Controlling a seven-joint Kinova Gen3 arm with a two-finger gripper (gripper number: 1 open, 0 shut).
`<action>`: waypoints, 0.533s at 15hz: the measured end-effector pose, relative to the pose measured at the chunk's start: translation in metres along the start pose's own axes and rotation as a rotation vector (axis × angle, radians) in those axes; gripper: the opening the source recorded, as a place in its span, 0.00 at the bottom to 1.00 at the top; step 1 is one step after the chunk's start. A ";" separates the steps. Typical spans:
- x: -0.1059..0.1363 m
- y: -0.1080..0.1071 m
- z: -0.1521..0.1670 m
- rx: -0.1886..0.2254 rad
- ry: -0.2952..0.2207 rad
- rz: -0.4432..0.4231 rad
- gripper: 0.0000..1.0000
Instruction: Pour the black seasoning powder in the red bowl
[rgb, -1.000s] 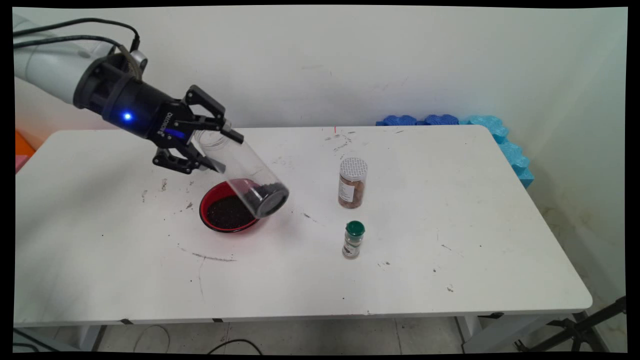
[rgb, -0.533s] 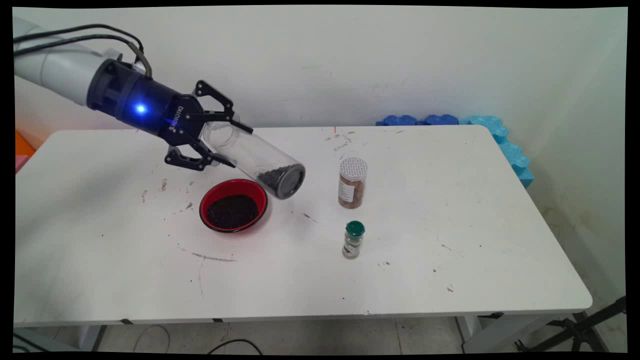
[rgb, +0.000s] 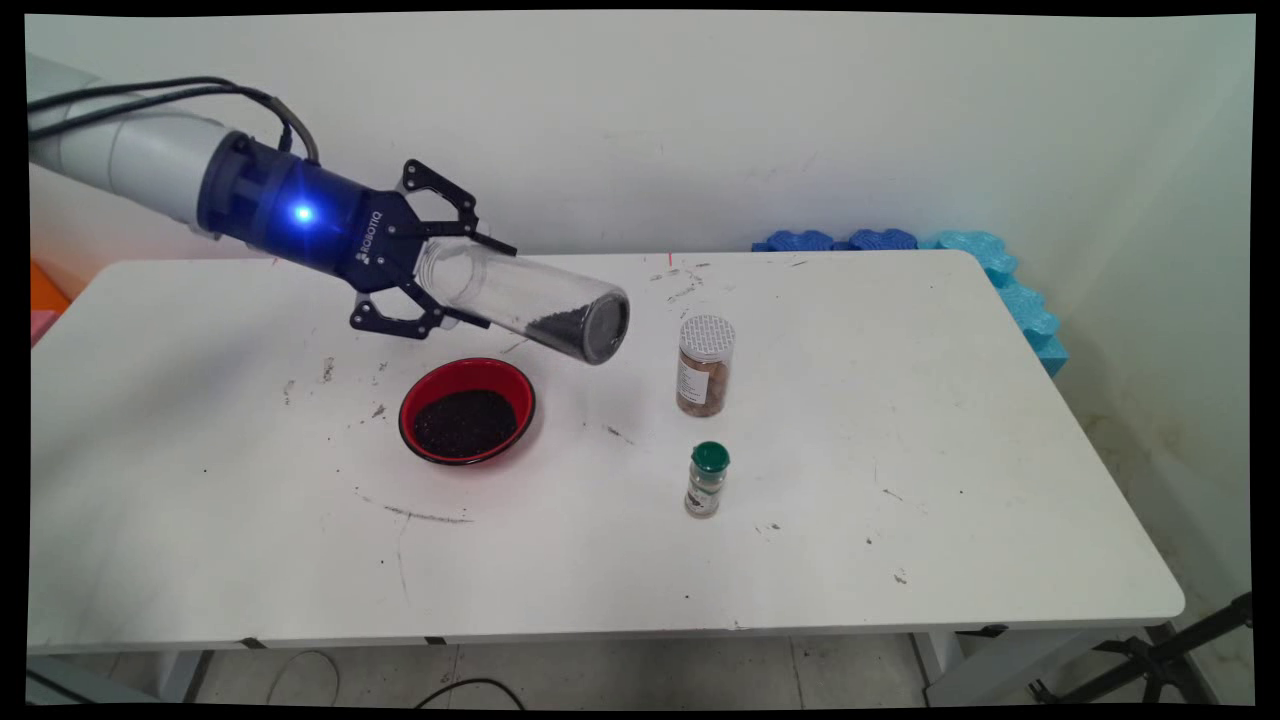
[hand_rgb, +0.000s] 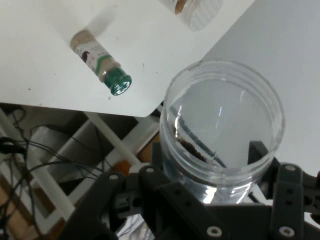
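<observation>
Jar (rgb: 530, 305) aside — off bowl (rgb: 467, 411)

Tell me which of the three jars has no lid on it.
The long clear jar gripped in the hand: its mouth is open. The brown-filled jar has a white lid; the small spice jar has a green cap.

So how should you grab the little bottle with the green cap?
Take the little bottle by its body just under the green cap, coming straight down from above. It stands upright and apart from the bigger jar, so fingers probably fit either side.
</observation>
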 end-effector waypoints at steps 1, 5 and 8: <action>0.002 -0.001 0.001 -0.007 0.001 -0.019 0.00; 0.009 -0.005 0.004 -0.035 0.011 -0.105 0.00; 0.013 -0.007 0.004 -0.050 0.012 -0.161 0.00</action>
